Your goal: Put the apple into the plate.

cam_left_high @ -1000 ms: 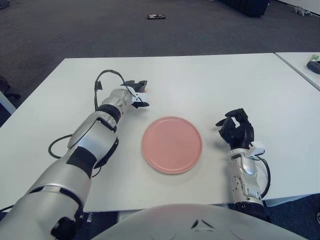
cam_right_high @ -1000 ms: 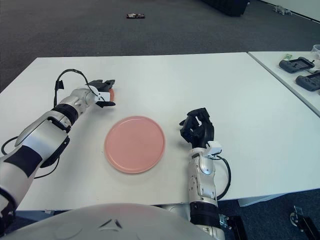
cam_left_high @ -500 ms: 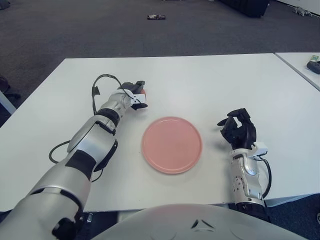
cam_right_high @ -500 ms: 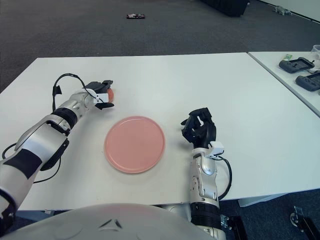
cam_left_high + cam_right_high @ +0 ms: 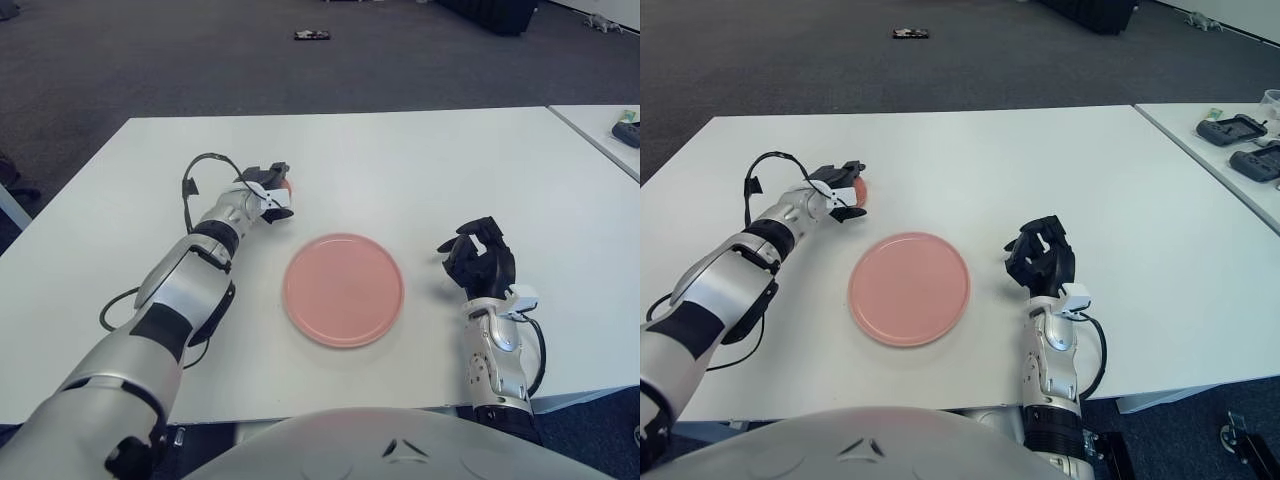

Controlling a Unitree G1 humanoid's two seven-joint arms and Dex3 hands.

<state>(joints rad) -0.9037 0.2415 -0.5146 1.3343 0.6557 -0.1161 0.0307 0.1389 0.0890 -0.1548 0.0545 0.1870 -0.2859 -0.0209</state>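
A small red apple (image 5: 859, 190) lies on the white table (image 5: 1040, 160), to the far left of the round pink plate (image 5: 909, 288). It is mostly hidden by my left hand (image 5: 843, 191), whose dark fingers are curled around it, low at the table top. The apple also shows in the left eye view (image 5: 286, 186), peeking out past the left hand (image 5: 268, 191). The plate (image 5: 343, 289) holds nothing. My right hand (image 5: 478, 262) stands upright to the right of the plate, fingers curled and holding nothing.
A second table at the right carries dark devices (image 5: 1237, 128). A small dark object (image 5: 911, 33) lies on the carpet beyond the table. A black cable (image 5: 195, 175) loops off my left forearm.
My left hand has shifted slightly left and nearer, settling its fingers around the apple. My right hand has drifted a little to the right. The plate has not moved.
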